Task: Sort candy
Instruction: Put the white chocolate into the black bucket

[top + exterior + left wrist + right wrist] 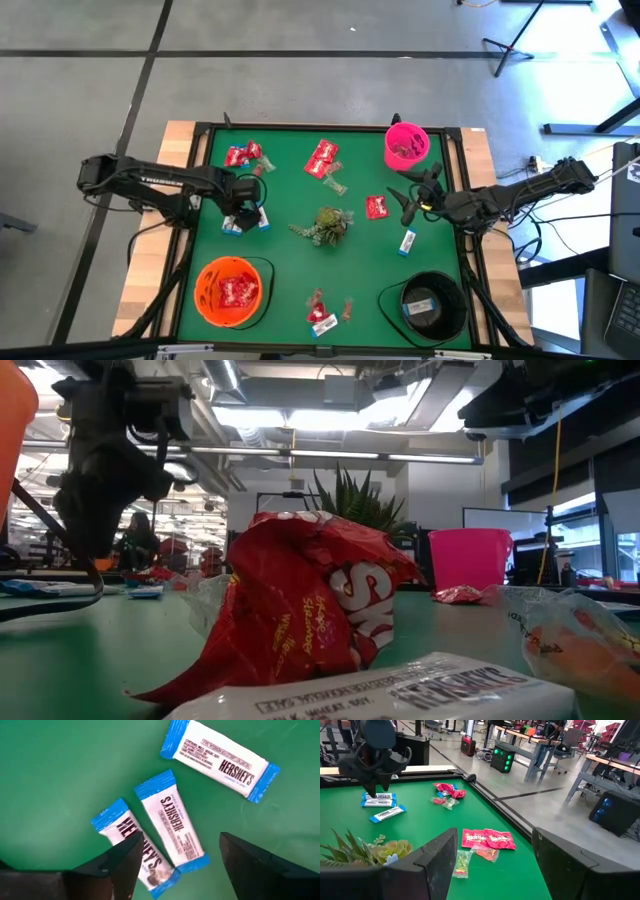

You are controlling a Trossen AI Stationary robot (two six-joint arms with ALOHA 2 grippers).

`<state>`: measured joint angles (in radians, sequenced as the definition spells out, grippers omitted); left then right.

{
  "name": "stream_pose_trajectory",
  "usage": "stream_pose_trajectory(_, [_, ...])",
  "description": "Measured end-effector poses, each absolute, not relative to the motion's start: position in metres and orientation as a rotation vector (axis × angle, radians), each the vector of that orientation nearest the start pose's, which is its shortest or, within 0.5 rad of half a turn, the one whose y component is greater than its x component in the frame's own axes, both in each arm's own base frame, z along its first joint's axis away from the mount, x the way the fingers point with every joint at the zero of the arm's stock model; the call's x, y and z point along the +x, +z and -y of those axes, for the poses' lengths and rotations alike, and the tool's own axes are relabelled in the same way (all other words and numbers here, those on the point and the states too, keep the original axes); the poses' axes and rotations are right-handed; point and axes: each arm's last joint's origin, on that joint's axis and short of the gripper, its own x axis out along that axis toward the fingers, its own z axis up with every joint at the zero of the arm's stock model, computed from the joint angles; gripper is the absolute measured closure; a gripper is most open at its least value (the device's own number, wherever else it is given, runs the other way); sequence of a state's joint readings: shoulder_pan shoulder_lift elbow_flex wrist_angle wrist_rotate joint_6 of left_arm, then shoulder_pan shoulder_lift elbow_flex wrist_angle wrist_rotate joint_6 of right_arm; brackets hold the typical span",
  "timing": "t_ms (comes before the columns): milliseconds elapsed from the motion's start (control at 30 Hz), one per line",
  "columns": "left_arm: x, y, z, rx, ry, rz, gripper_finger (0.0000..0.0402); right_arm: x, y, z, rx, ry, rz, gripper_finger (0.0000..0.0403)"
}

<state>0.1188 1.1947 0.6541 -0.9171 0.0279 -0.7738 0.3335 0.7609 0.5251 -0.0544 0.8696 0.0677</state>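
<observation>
Three white-and-blue candy packets (pixel 172 827) lie flat on the green table, left of centre (pixel 247 224). My left gripper (pixel 182 870) stands open over them, pointing down (pixel 243 210); the middle packet lies between its fingers. My right gripper (pixel 495 870) hangs open over the table's right part (pixel 408 200), nearly level, with nothing between its fingers. Red packets lie at the far left (pixel 243 155), far middle (pixel 322 158) and right of centre (pixel 377 207). Another white-and-blue packet (pixel 407 242) lies to the right. My left gripper comes from above, pointing down. One finger (pixel 125 865) covers part of the side of the nearest white-and-blue packet (pixel 117 827). Whether it touches that packet I cannot tell.
An orange bowl (pixel 205 300) with red packets stands near left, a black bowl (pixel 455 315) with a white-and-blue packet near right, a pink bowl (pixel 406 145) far right. A green leafy sprig (pixel 322 226) lies at the centre. More candy (pixel 320 312) lies near the front edge.
</observation>
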Motion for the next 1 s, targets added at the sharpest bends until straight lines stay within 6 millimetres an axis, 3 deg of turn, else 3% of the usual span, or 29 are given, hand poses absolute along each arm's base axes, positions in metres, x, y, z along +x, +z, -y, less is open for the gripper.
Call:
stream_pose_trajectory(433, [0.163,0.150,-0.018,-0.812,0.689,-1.348,0.0156,0.162,0.262,-0.033,-0.115,-0.538,-0.228,0.0150])
stream_pose_trajectory(1000, [0.174,0.149,-0.020,-0.795,0.631,-1.216,0.0157,0.162,0.262,-0.032,-0.114,-0.550,-0.226,0.0150])
